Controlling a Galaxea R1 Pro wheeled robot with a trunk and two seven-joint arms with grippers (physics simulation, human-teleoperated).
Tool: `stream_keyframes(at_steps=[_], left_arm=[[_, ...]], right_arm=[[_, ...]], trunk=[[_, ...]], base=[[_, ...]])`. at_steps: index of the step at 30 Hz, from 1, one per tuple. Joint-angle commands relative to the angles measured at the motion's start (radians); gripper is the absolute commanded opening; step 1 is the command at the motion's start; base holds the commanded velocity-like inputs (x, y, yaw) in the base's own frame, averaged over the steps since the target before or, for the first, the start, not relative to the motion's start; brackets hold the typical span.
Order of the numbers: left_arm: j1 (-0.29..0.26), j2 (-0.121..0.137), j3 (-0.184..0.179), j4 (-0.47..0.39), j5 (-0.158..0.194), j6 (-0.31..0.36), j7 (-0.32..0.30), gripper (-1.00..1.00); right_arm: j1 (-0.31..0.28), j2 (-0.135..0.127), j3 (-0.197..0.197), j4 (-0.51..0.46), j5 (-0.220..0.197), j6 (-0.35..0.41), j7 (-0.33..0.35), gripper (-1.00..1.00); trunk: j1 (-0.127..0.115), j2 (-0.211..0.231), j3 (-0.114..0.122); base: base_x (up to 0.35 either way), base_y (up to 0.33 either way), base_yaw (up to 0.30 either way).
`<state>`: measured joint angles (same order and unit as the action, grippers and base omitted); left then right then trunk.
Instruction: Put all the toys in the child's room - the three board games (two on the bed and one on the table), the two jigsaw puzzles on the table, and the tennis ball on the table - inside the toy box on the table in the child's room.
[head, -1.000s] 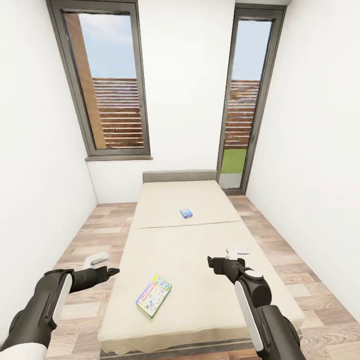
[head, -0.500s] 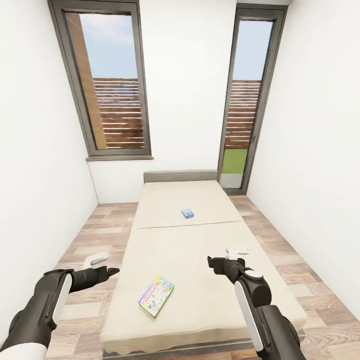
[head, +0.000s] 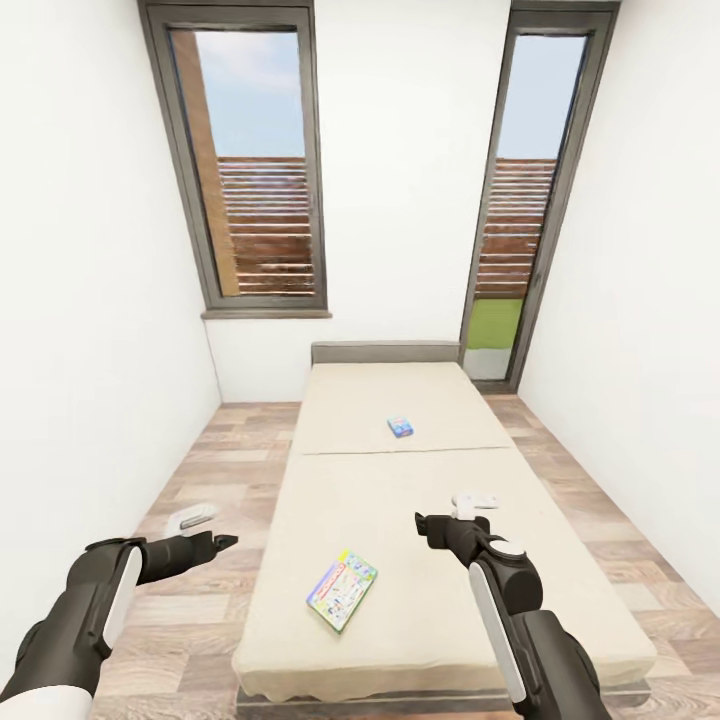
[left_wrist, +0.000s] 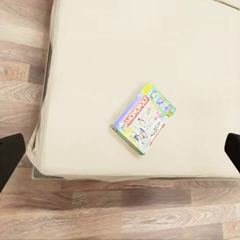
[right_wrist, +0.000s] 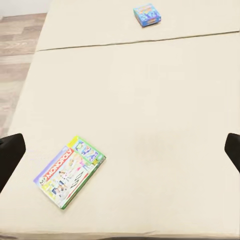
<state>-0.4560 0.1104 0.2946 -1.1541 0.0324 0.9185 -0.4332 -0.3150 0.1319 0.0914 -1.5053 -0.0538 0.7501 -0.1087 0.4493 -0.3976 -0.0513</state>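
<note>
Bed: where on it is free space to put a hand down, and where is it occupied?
The bed is mostly bare. Free patches: between the green board game near the foot and the small blue board game beyond the seam; the whole side under the right gripper; the headboard end. Nowhere is crowded.

Lighting is bright, even and diffuse. Daylight enters through the two tall windows (head: 250, 170). Shadows are faint. Wide-angle distortion slants the walls at the head view's edges. Wrist views are slightly soft.

Two tall windows (head: 255, 160), wood floor (head: 215, 470)
</note>
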Motion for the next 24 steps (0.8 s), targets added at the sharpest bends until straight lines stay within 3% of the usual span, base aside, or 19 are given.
stream_keyframes(at_steps=[1,5,11,24], left_arm=[[-0.001,0.0,0.001,-0.001,0.003,0.007,-0.002,1.0],[-0.001,0.0,0.001,-0.001,0.003,0.007,-0.003,1.0],[-0.001,0.0,0.001,-0.002,0.003,0.006,-0.006,1.0],[-0.001,0.002,0.001,-0.004,0.003,0.007,-0.007,1.0]], right_arm=[[-0.001,0.0,0.002,-0.001,-0.006,0.004,-0.008,1.0],[-0.001,0.0,0.003,0.002,-0.004,0.002,-0.008,1.0],[-0.001,0.004,0.037,0.025,-0.003,0.001,-0.01,1.0],[-0.002,0.005,0.048,0.031,-0.009,-0.021,-0.01,1.0]], trunk=[[0.001,-0.002,-0.003],[0.001,-0.002,-0.003],[0.001,-0.002,-0.003],[0.001,-0.002,-0.003]], base=[[0.0,0.066,0.057],[0.0,0.168,0.028],[0.0,0.113,0.005],[0.036,0.069,0.0]])
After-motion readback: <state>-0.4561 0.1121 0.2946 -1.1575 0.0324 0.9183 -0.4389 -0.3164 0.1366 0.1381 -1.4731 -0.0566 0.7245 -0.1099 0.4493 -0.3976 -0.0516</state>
